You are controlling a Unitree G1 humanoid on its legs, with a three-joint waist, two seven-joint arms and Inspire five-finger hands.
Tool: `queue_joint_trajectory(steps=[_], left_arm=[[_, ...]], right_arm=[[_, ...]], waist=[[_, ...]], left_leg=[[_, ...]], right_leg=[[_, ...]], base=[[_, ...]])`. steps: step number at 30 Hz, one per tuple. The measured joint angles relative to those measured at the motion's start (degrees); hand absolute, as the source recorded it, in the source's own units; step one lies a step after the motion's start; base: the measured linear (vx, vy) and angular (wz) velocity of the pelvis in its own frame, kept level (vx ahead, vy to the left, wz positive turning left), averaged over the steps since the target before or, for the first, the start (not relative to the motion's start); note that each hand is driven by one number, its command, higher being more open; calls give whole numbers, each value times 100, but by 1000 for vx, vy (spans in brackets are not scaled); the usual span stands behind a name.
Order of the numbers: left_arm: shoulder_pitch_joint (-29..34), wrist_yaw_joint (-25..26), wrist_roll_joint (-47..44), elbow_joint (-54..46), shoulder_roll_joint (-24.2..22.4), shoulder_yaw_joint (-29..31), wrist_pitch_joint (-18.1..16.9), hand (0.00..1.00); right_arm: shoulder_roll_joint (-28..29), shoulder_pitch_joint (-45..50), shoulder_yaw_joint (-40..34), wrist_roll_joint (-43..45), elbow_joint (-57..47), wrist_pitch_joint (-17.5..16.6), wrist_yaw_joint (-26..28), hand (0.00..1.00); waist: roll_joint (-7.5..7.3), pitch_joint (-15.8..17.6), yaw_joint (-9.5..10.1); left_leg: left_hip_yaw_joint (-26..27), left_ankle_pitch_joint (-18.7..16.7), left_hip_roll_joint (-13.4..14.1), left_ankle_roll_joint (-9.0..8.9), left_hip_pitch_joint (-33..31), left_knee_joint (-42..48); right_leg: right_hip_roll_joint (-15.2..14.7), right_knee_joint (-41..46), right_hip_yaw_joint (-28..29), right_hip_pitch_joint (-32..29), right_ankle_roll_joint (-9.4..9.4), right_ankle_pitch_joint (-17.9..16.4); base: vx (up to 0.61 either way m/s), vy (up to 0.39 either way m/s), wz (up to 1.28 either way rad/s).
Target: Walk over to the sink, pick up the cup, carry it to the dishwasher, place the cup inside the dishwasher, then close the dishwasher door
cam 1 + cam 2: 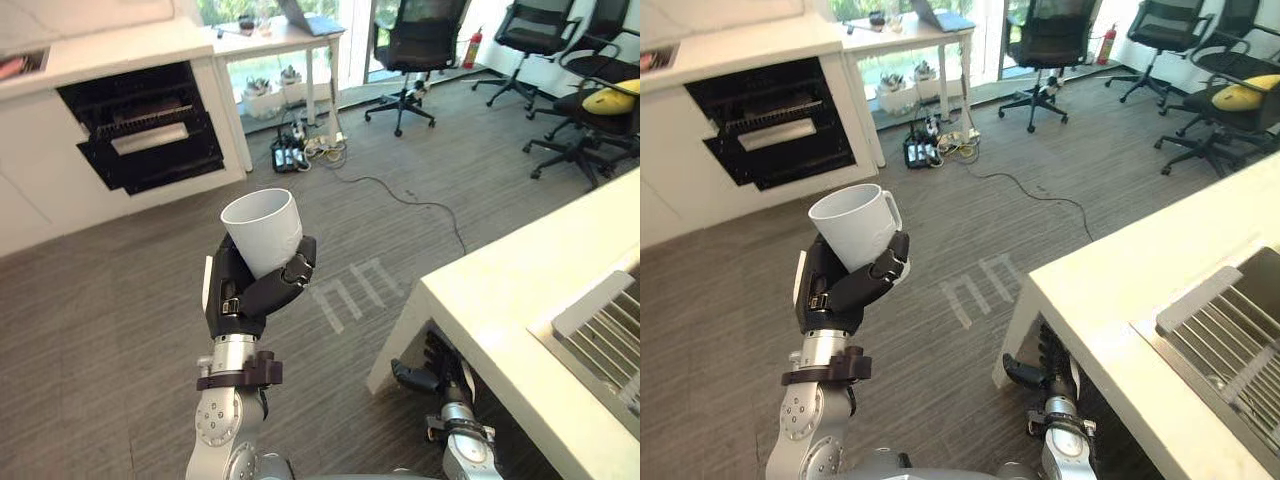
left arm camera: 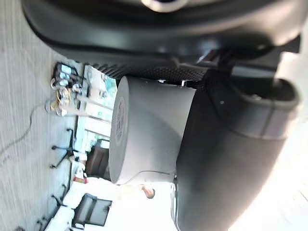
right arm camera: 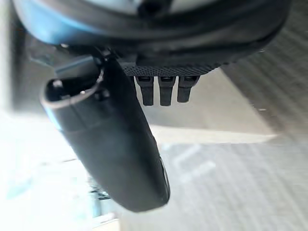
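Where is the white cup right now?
The white cup is gripped in the robot's left hand, raised over the grey carpet at the left of the head views, with the open dishwasher ahead and the sink counter to its right.

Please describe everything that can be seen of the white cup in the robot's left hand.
The cup is white and smooth, perhaps ceramic, tapering toward its base. A handle shows on one side. It is nearly upright, mouth up, and what shows of the inside looks empty. The left hand holds it in the air above the grey carpet, fingers curled round its lower half.
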Motion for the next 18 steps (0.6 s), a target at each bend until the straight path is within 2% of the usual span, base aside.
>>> queue_joint_trajectory(steps=[2,5,8,11,13,14,15,16,17,18], left_arm=[[44,0,-60,230,66,-4,59,30],[42,-22,-57,344,127,-143,76,30],[37,-91,-39,343,115,-267,85,30],[19,-195,-29,343,70,-268,89,30],[-14,-224,-26,338,88,-262,90,30],[-26,-229,-25,338,106,-257,90,30],[-43,-225,-26,348,140,-254,88,30],[-46,-215,-25,354,149,-230,88,30],[-98,-177,-26,354,146,-180,88,30],[-103,-159,-27,354,167,-139,85,30]], right_arm=[[-37,2,-14,0,167,0,-2,90],[-28,-29,18,-3,355,0,55,90],[-52,-221,160,-5,626,14,150,90],[-98,-302,399,-14,673,37,283,90],[-59,-341,714,-19,673,40,397,90],[-40,-362,775,-19,673,44,426,90],[-32,-419,881,-21,679,52,467,90],[-6,-438,956,-24,674,52,479,90],[20,-503,1137,-32,659,52,505,90],[51,-559,1269,-48,650,52,538,90]], waist=[[-38,-23,-7],[-114,-72,-25],[-136,-69,-36],[-172,-13,-69],[-255,39,-98],[-275,59,-103],[-229,123,-159],[-187,148,-175],[-231,169,-163],[-240,164,-141]], left_leg=[[-35,36,-118,35,194,-246],[-80,325,-354,45,330,-741],[-34,630,-613,90,392,-1209],[-61,767,-810,176,583,-1490],[-325,780,-1000,299,643,-1568],[-435,807,-1061,342,642,-1586],[-703,877,-1088,391,654,-1628],[-841,913,-1085,399,625,-1649],[-1050,965,-1094,424,557,-1655],[-1232,1005,-1153,398,462,-1650]], right_leg=[[-38,-86,-39,170,9,28],[-201,-55,-45,132,-25,65],[-411,274,5,-168,-43,62],[-619,791,108,-321,-86,37],[-684,1435,687,-501,-142,52],[-666,1645,925,-587,-227,91],[-433,1905,1456,-800,-487,-86],[-241,1759,1702,-822,-437,-211],[70,1490,2093,-913,-404,-322],[288,1198,2346,-1009,-350,-294]], base=[[24,37,25],[-32,3,19],[-94,21,3],[-90,55,12],[-95,72,59],[-51,52,95],[-31,25,87],[-36,3,111],[-46,-22,106],[-34,-36,106]])
